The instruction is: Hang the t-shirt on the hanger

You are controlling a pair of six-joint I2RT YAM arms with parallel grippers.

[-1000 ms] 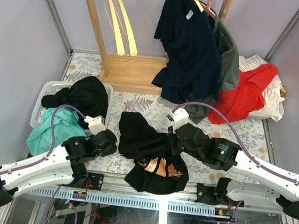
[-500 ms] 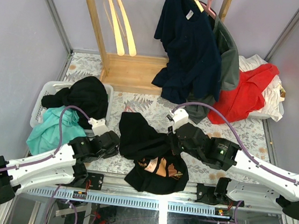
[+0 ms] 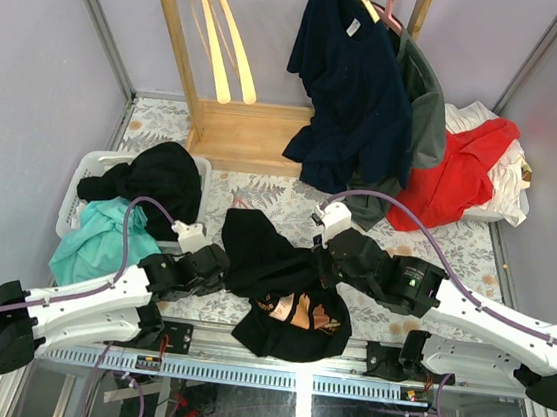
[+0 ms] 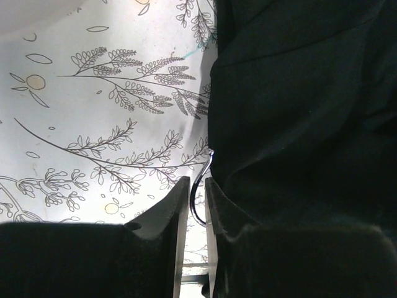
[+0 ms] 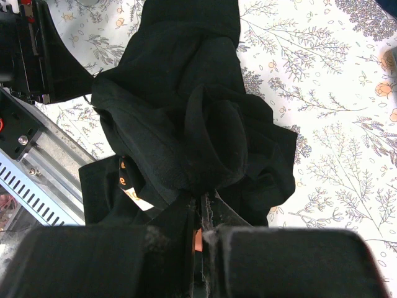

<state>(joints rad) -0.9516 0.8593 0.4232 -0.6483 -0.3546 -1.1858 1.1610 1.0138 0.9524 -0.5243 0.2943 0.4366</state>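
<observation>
The floral-clothed table (image 3: pixel 456 244) carries the black t-shirt (image 3: pixel 285 285), bunched at the front edge with its hem draping over. The right gripper (image 3: pixel 320 266) has its jaws closed on a fold, probably to lift cloth clear. The left gripper (image 3: pixel 214 262) sits at the shirt's edge, jaws narrow around the hanger (image 4: pixel 196 186). Its metal hook shows, and I cannot tell whether it is clamped.

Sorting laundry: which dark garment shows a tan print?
The black t-shirt lying on the table; the hanging navy shirt and the black garment in the basket look plain.
</observation>
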